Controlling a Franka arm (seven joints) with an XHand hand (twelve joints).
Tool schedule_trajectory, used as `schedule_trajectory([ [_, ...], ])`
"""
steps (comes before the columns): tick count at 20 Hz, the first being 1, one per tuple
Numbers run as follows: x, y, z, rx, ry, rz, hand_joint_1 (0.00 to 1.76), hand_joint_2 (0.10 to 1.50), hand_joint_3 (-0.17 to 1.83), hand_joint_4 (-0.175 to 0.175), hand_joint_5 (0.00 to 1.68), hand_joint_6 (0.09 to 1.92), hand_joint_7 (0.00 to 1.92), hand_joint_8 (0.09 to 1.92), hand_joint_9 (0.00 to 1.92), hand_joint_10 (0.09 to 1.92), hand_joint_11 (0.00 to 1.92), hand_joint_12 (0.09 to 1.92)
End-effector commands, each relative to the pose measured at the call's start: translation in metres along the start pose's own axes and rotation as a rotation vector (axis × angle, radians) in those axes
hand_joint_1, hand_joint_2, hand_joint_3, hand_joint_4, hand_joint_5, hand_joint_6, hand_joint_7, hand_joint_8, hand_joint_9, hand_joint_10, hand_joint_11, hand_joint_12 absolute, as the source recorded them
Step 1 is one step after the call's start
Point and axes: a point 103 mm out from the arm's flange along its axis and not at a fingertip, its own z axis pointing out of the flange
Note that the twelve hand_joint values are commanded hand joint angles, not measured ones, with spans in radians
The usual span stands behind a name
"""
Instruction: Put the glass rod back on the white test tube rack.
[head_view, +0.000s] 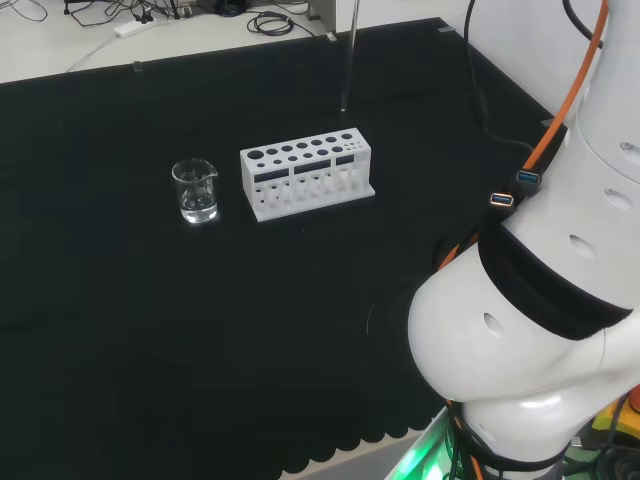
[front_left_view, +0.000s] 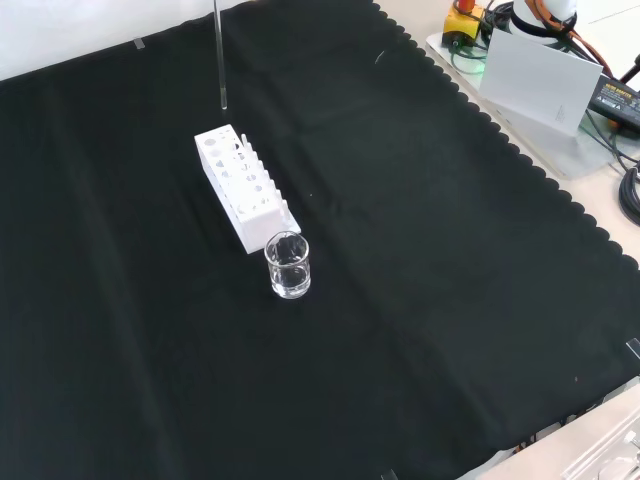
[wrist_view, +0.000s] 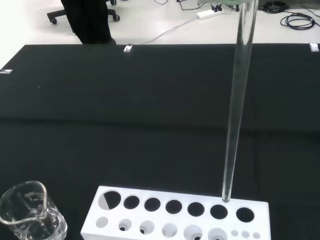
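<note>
Black cloth (head_view: 150, 330) covers the bench, the largest thing here apart from the arm's white links (head_view: 540, 330) at four o'clock in the head view. On it stands the rack (head_view: 307, 172), white, with a row of wide holes along its top and smaller ones beside them. A beaker (head_view: 196, 191) of clear glass sits just beside the rack's end — at nine o'clock from it in the head view, at five o'clock in the front view (front_left_view: 288, 265).

Smallest is the rod (wrist_view: 236, 105), a thin clear stick hanging upright. In the wrist view its lower tip hovers just above the rack (wrist_view: 175, 212), over the second wide hole from one end and not yet inside it. In the front view the rod (front_left_view: 219, 55) comes down from twelve o'clock and stops short of the rack's far end (front_left_view: 215, 140).

Whether the fingers are curled round the rod's upper end I cannot tell.

By my judgement the rod is light, stiff, slick and brittle — it should be held high and kept plumb, so the tip enters the hole cleanly rather than striking the rim.
</note>
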Motion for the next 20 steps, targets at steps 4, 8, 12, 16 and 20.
schedule_trajectory([
  [4,0.002,-0.002,0.012,0.007,0.027,-0.020,1.40,1.07,0.00,-0.175,1.10,0.44,0.97,1.05,1.11,1.14,1.52,0.61],
  [8,0.003,0.005,0.017,0.016,0.018,-0.013,1.40,1.07,0.00,-0.175,1.10,0.44,0.97,1.05,1.11,1.14,1.52,0.61],
  [12,0.006,0.012,0.024,0.039,0.009,-0.008,1.40,1.07,0.00,-0.175,1.10,0.43,0.97,1.05,1.11,1.14,1.53,0.60],
  [16,0.002,0.017,0.033,0.036,0.017,-0.009,1.40,1.07,0.00,-0.175,1.10,0.43,0.97,1.05,1.11,1.14,1.53,0.60],
  [20,-0.001,0.015,0.034,0.039,0.024,-0.010,1.40,1.07,0.00,-0.175,1.10,0.43,0.97,1.04,1.11,1.14,1.53,0.60],
])
